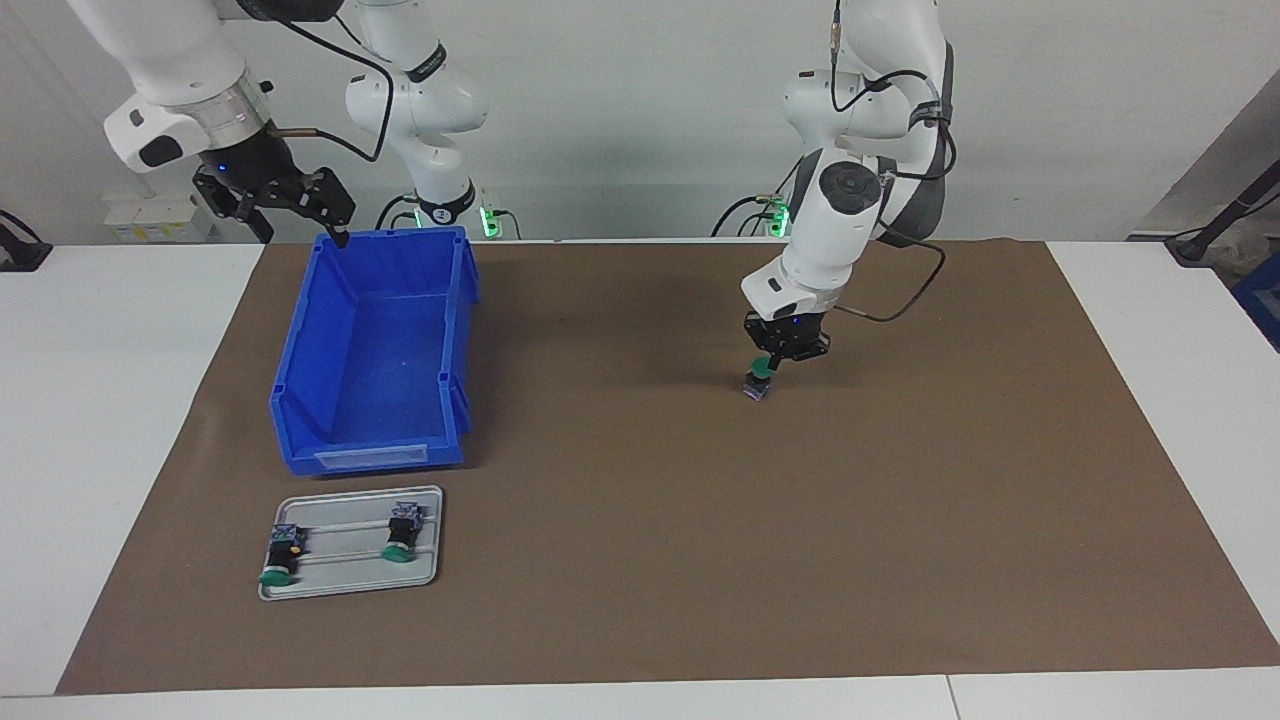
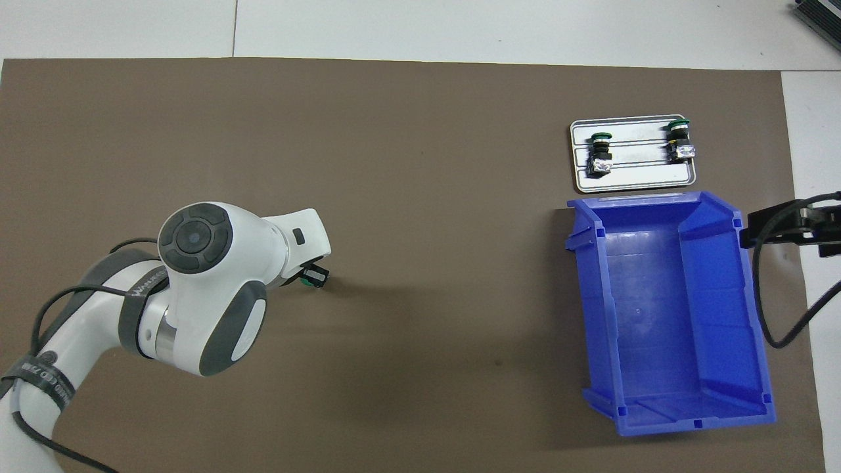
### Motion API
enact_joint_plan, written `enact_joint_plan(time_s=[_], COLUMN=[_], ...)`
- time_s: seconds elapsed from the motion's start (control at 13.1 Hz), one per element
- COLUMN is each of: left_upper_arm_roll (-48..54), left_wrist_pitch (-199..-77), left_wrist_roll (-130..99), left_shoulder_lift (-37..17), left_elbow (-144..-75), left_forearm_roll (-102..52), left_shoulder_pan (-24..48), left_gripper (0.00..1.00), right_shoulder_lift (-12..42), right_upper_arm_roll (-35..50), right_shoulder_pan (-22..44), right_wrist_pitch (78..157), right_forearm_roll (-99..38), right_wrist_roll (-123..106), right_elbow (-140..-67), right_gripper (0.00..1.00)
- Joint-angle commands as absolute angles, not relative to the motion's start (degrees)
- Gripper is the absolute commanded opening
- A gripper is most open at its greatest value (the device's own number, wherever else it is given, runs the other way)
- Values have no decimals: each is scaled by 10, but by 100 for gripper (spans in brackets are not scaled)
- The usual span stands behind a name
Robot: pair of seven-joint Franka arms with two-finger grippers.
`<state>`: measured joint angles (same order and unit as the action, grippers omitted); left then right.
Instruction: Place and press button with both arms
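The button (image 1: 760,378), green cap on a black body with a bluish end, hangs cap-up in my left gripper (image 1: 778,362), which is shut on it over the brown mat (image 1: 640,500) toward the left arm's end. Whether the bluish end touches the mat I cannot tell. In the overhead view only the button's tip (image 2: 315,278) pokes out from under the left wrist. My right gripper (image 1: 300,232) hovers open and empty over the blue bin's (image 1: 300,400) end farthest from the robots; one of its fingers (image 2: 775,223) shows at the bin's rim.
A small grey tray (image 1: 350,585) lies on the mat just farther from the robots than the bin, with two more green-capped buttons (image 1: 283,552) (image 1: 402,530) lying on it. The bin holds nothing I can see.
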<state>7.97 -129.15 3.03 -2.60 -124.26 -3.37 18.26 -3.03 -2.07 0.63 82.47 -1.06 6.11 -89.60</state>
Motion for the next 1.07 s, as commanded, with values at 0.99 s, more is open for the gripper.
enact_joint_plan(time_s=[0.99], left_upper_arm_roll=[68], left_wrist_pitch=[-1160], left_wrist_roll=[23], left_shoulder_lift=[-30], left_elbow=[-1147], left_forearm_roll=[-21], left_shoulder_pan=[190], left_gripper=[1], right_shoulder_lift=[-37], right_upper_arm_roll=[-25], right_shoulder_pan=[9], right_wrist_pitch=[824], right_forearm_roll=[-24], right_wrist_roll=[69], right_elbow=[-904], right_gripper=[99])
